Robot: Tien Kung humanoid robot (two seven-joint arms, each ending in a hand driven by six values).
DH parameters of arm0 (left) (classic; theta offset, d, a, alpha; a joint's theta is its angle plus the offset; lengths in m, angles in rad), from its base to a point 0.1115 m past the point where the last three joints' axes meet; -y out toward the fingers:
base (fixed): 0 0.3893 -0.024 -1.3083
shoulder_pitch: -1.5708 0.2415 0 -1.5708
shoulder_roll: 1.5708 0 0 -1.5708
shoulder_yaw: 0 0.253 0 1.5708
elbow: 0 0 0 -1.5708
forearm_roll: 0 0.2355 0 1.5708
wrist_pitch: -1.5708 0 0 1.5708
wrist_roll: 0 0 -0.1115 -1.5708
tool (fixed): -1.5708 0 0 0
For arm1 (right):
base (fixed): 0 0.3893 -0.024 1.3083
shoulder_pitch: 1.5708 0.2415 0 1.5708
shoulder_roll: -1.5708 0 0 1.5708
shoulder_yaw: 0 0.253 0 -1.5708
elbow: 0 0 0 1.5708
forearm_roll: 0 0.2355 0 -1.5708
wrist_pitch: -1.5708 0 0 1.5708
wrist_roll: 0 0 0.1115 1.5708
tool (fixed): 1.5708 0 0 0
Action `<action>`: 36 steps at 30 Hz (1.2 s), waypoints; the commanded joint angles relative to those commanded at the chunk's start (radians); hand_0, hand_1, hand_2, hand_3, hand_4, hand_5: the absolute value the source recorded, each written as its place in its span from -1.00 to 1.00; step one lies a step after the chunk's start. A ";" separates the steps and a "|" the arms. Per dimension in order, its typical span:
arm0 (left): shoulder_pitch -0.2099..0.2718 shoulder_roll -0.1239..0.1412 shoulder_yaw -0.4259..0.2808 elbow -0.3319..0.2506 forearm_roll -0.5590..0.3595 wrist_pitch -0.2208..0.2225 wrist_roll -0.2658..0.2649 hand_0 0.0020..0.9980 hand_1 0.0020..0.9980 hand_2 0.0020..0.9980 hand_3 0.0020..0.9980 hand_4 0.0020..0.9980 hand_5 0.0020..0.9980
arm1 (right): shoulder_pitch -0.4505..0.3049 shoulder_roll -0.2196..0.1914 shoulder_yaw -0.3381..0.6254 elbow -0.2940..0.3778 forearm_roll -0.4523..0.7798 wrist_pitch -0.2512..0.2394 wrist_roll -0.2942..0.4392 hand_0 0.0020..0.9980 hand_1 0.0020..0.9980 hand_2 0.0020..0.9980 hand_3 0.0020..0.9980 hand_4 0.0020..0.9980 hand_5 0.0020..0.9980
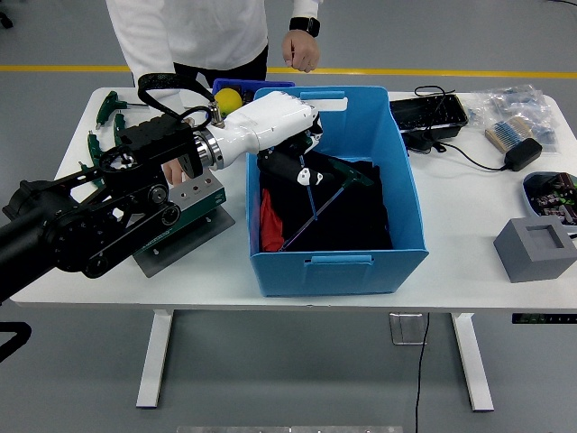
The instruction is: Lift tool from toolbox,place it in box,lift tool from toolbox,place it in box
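Note:
My left hand (290, 155), white with dark fingers, reaches over the left half of the big blue box (325, 271). It is shut on a thin T-handle tool (311, 194) whose shaft points down into the box. Another green-handled T tool (353, 177) lies inside on black cloth (347, 216). The grey-green toolbox (196, 194) sits left of the box, partly hidden by my forearm. A person stands at the far side; one hand (301, 50) is raised above the table, the other (171, 168) rests by the toolbox behind my arm.
More green T-handle tools (106, 106) lie at the far left. A small blue bin with a yellow ball (229, 97) is behind the box. At the right are a black tray (428, 113), a power adapter (521, 153) and a grey block (535, 248).

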 joint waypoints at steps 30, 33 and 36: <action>0.000 -0.052 0.074 0.097 0.039 -0.159 0.164 0.63 0.74 1.00 0.68 0.95 0.29 | 0.011 0.000 0.060 -0.004 -0.092 0.004 -0.023 0.30 0.25 0.39 0.12 0.57 0.36; 0.003 -0.051 0.078 0.097 0.025 -0.171 0.167 0.63 0.74 1.00 0.68 0.95 0.29 | 0.011 -0.001 0.057 -0.004 -0.086 0.005 -0.022 0.30 0.25 0.39 0.12 0.57 0.36; 0.006 -0.049 0.076 0.094 0.018 -0.158 0.162 0.84 0.95 1.00 0.93 0.98 0.31 | 0.011 -0.002 0.049 -0.004 -0.074 0.006 -0.018 0.30 0.25 0.39 0.12 0.57 0.36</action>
